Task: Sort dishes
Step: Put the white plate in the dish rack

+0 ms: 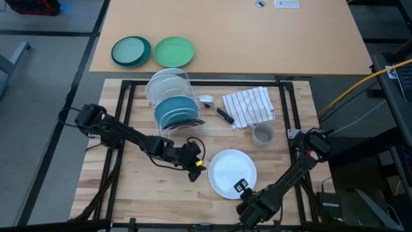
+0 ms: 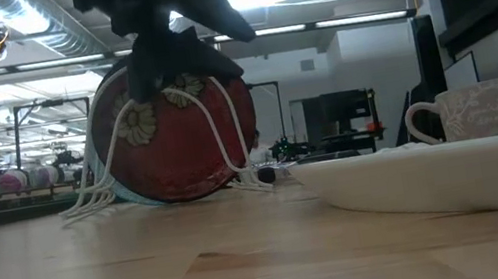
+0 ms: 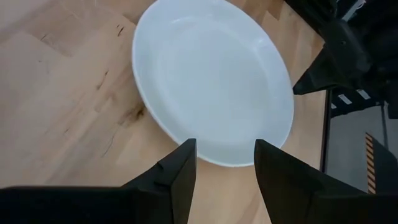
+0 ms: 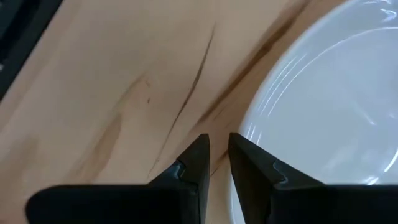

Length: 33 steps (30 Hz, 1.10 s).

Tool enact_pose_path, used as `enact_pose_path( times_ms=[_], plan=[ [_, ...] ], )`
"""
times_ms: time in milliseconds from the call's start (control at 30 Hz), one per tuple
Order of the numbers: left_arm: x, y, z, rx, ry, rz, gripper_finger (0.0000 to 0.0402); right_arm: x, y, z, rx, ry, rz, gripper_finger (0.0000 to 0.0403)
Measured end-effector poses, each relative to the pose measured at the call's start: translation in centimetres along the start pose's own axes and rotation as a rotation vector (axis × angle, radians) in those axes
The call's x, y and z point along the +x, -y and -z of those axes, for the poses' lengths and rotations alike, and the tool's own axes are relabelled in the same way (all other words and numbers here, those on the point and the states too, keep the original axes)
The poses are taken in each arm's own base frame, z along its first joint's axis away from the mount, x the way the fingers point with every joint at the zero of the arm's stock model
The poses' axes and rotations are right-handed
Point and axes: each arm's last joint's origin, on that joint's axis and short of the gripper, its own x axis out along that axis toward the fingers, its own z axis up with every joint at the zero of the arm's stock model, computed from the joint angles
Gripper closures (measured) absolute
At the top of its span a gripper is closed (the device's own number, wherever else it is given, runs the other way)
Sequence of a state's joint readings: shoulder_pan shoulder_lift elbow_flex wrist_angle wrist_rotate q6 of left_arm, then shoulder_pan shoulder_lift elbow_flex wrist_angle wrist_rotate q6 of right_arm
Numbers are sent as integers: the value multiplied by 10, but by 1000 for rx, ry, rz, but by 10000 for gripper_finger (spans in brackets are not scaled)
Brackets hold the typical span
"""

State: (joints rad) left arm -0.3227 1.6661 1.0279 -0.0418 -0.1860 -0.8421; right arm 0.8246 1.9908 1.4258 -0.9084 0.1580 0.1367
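The white plate lies flat on the wooden table, near its front; it also shows in the low view. The dark red flowered plate and the teal plate stand on edge in the wire rack. My left gripper is open and empty, above the table just left of the white plate. My right gripper stands at the plate's near rim, its fingers a narrow gap apart with bare wood showing between them. My right gripper stands over the white plate's near rim, pointing nearly straight down. The rim runs behind one finger, so I cannot tell whether it touches the plate.
Three smaller green plates lie on the far table. A striped cloth, a grey cup and a small black thing lie right of the rack. White plates stand at the rack's far end.
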Motion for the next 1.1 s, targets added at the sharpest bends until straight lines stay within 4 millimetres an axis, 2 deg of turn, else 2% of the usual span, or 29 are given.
enact_pose_path(
  times_ms=[467, 900, 1100],
  plan=[
    [0, 0, 0, 0, 0, 0, 251, -4, -8, 0, 53, 11, 9, 336],
    [0, 0, 0, 3, 1, 1, 251, -6, -3, -1, 78, 36, 123, 336],
    [0, 0, 0, 4, 1, 0, 251, -4, -3, -2, 80, 45, 118, 336]
  ],
)
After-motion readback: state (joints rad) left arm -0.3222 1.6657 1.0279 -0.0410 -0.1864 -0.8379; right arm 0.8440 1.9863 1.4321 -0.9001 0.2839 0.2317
